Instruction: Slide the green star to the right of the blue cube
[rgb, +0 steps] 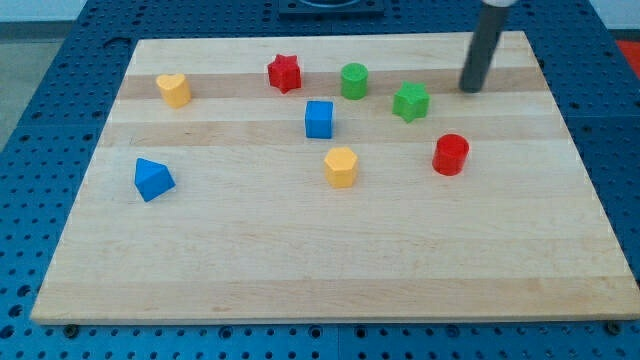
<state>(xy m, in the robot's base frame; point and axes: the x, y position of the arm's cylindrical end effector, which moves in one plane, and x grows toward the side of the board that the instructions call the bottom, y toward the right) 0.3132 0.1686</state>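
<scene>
Approach step: you are bringing my tip, a bare rod with no hand, beside the green star-shaped block, on its side away from the blue cube on the wooden worktop; next needs a short push cubeward and slightly toward the view's bottom.

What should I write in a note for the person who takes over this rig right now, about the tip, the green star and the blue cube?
My tip is moving low over the board, to the view's upper right of the green star, apart from it.
The green star lies to the view's right of the blue cube, slightly higher, with a clear gap between them.
A green cylinder stands above that gap.
Done: the star is already on the cube's right side.
Left: probably a push toward the view's lower left to bring the star close beside the cube.
</scene>
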